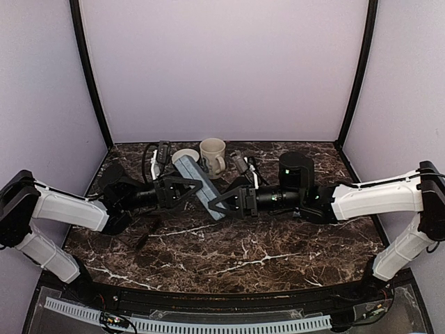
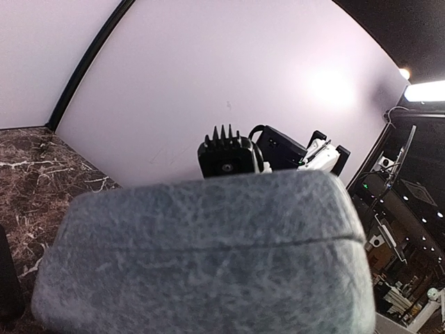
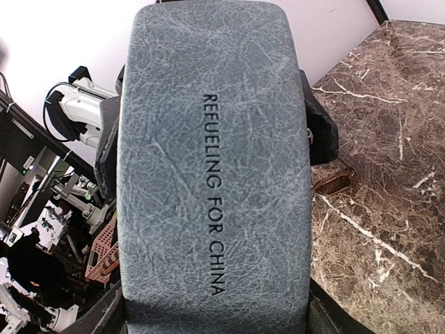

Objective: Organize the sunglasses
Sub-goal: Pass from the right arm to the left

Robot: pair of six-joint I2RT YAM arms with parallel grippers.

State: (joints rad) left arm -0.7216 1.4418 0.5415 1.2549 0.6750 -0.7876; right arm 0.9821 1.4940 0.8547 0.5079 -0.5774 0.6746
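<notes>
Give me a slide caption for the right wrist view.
Close-up of grey-blue case printed REFUELING FOR CHINA, brownish sunglasses beside it on the marble table.

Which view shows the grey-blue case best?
Right wrist: the grey-blue case fills the frame, lettering readable. Left wrist shows one end; top external shows it small between left claw and right claw.

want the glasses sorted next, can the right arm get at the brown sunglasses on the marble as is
Probably not yet: the right gripper is shut on the grey-blue case, so its fingers are full. The brownish sunglasses lie close by on the marble.
</notes>
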